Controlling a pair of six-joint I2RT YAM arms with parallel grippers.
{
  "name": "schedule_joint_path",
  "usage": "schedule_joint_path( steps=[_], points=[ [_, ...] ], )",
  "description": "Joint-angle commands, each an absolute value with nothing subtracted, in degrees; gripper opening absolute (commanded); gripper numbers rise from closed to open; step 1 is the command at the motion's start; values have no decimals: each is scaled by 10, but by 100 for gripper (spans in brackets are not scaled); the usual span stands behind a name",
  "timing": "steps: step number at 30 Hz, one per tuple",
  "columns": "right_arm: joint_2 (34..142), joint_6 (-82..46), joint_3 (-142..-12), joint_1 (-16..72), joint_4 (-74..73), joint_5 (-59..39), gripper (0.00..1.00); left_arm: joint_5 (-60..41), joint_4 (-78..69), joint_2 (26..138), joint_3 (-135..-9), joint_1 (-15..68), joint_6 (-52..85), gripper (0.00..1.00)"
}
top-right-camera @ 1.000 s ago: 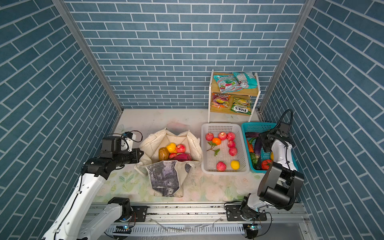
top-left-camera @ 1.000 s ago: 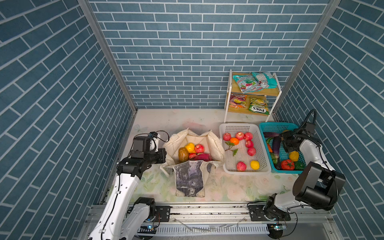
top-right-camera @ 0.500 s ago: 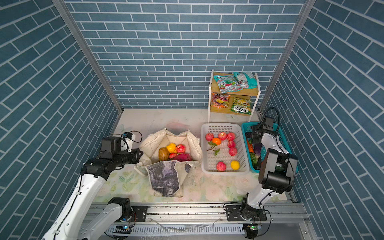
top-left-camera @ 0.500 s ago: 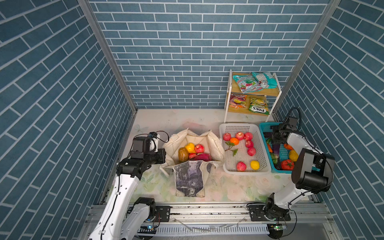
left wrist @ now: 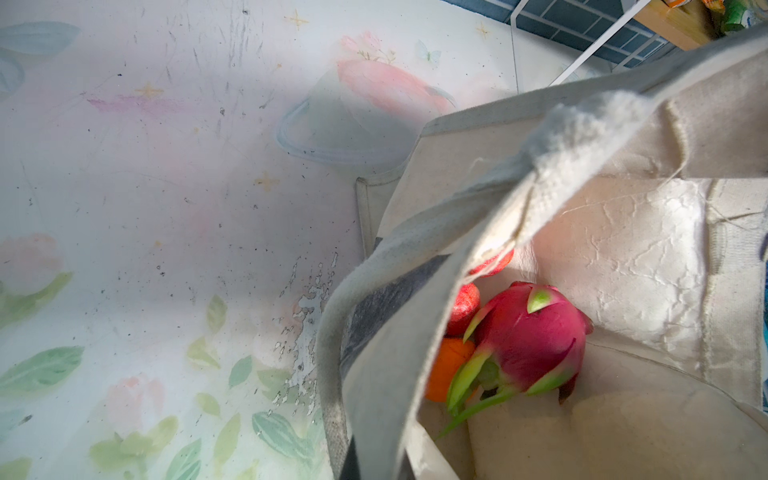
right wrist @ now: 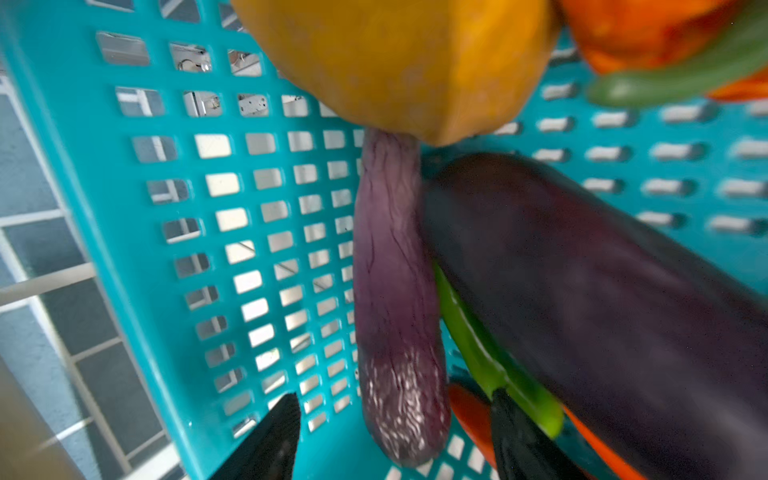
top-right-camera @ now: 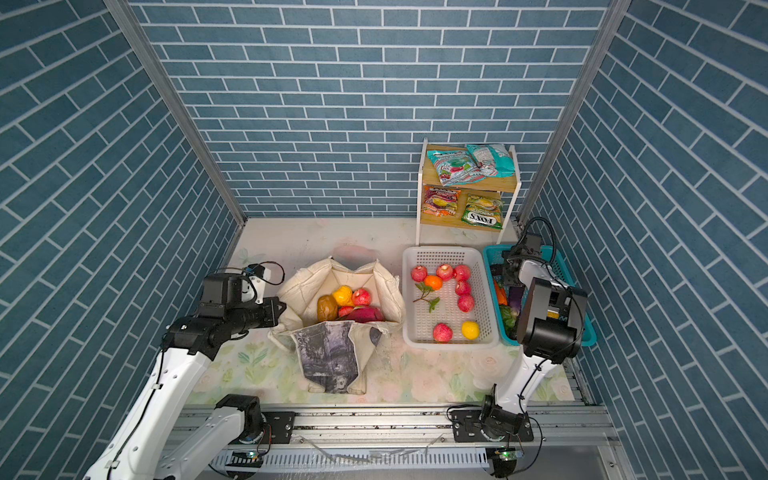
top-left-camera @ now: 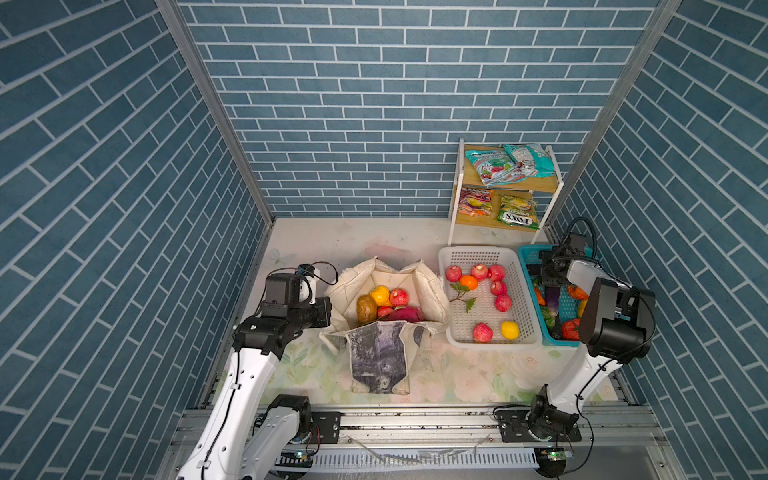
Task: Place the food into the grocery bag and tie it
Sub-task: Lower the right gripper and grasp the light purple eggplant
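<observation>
right wrist view: right pincer [right wrist: 395, 434] wide, astride thin aubergine [right wrist: 390, 270] in teal basket [right wrist: 112, 216], ready to grab.
left pincer [top-left-camera: 327, 309]: closed on bag [top-left-camera: 428, 286] rim, holds mouth open.

Colours and patterns, placed from the grocery bag
Cream grocery bag [top-left-camera: 428, 286], grey-black smudged panel; pink dragon fruit [left wrist: 528, 340] inside. To its right, white basket [top-left-camera: 494, 343], then teal basket [right wrist: 108, 187] with dark purple aubergine [right wrist: 582, 311]. Behind, blue brick-patterned walls [top-left-camera: 374, 104].

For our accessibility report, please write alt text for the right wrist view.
The open right gripper straddles a slim pale-purple aubergine lying in a teal perforated plastic basket. A thick dark-purple aubergine and a yellow fruit lie beside it.
</observation>
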State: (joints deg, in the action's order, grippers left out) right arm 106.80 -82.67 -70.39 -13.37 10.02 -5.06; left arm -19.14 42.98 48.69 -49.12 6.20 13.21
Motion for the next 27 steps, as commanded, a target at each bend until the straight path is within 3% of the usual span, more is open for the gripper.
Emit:
schedule_joint_path(
  steps=[1, 12, 21, 27],
  points=[
    [1094, -854, -720, -130, 92, -33, 73, -182, 436, 484, -491, 62, 125, 0],
    [1140, -864, -737, -130, 87, -38, 70, -182, 436, 483, -491, 62, 125, 0],
    [1135, -875, -706, -130, 32, -40, 36, -182, 437, 483, -491, 62, 125, 0],
    [1110, -875, -691, -130, 19, -39, 24, -181, 437, 482, -492, 62, 125, 0]
  ],
)
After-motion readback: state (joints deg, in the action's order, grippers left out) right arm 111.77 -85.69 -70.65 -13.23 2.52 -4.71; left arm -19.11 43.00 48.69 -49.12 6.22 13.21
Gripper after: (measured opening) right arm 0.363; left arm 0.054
